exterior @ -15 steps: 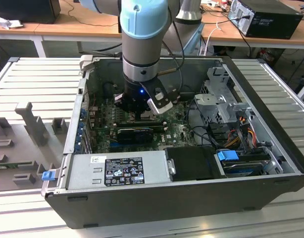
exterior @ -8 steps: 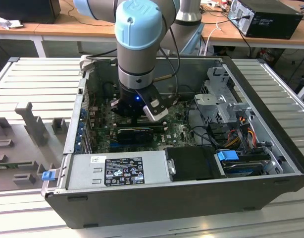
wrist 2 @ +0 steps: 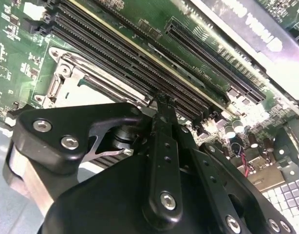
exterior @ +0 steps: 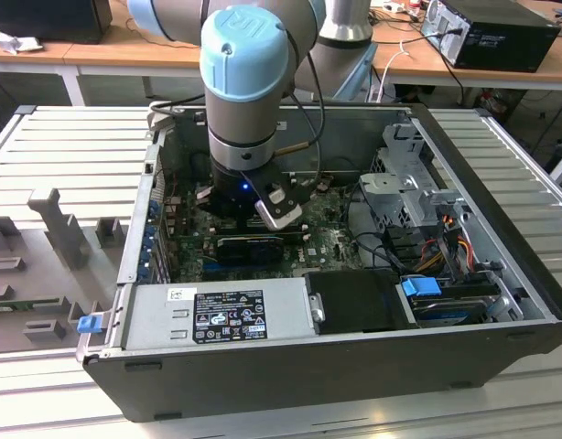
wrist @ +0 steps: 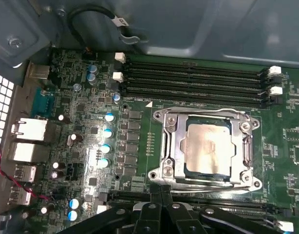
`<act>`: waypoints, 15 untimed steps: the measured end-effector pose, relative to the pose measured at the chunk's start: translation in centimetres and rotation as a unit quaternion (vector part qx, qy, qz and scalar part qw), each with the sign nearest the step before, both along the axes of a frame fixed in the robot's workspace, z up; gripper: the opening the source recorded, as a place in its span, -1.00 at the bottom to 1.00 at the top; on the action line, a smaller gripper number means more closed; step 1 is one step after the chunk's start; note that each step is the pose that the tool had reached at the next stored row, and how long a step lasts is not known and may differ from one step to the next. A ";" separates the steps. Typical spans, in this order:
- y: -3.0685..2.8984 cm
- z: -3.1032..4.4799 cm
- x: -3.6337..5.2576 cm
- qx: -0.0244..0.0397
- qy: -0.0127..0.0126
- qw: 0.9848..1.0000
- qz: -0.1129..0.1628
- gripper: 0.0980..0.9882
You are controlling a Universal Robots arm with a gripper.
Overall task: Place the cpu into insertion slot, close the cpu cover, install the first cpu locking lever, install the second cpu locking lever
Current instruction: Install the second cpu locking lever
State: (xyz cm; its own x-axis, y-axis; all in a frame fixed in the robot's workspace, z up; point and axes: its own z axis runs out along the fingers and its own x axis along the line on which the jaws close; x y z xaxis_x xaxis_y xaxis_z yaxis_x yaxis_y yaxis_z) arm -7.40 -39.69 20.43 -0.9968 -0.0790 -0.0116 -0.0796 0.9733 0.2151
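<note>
The gripper (wrist: 161, 191) hangs low inside the open case (exterior: 354, 366), at the end of the arm (exterior: 249, 82), which reaches straight down over the green board (wrist: 135, 141). In both wrist views its 2 black fingers (wrist 2: 165, 126) stand pressed together or very nearly so, with nothing seen between them.

Just beyond the fingertips in the first wrist view lies the slot (wrist: 157, 174), its metal rim bolted to the board at the corners. The cpu (wrist: 208, 148) sits inside it, its pale silver top facing up. The cover (wrist: 173, 141) lies flat over the cpu and frames it through its square window. 2 thin levers (wrist: 248, 146) run along opposite sides of the cover; I cannot tell whether they are hooked down.

Right under the fingertips, between them and the slot, runs a bank of long black memory slots (wrist: 227, 204). 4 more memory slots (wrist: 193, 78) lie on the far side of the slot from the fingers. In the second wrist view the fingertips stand close above the near bank, with a corner of the slot (wrist 2: 66, 80) off to one side.
</note>
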 end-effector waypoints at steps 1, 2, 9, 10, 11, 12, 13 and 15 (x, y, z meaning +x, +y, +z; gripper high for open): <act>0.03 -0.08 -0.02 0.000 0.000 1.000 0.000 -0.98; 0.08 -0.16 -0.04 0.001 0.000 1.000 0.000 -0.98; 0.77 -0.64 -0.40 0.017 0.000 1.000 0.000 -0.98; 0.78 -0.40 -0.40 0.017 0.000 1.000 0.000 -0.98; 0.78 -0.13 -0.42 0.017 0.000 1.000 0.000 -0.98; 0.78 0.12 -0.43 0.017 0.000 1.000 0.000 -0.98; 0.78 0.48 -0.43 0.017 0.000 1.000 0.000 -0.98; 0.80 0.99 -0.43 0.017 0.000 1.000 0.000 -0.98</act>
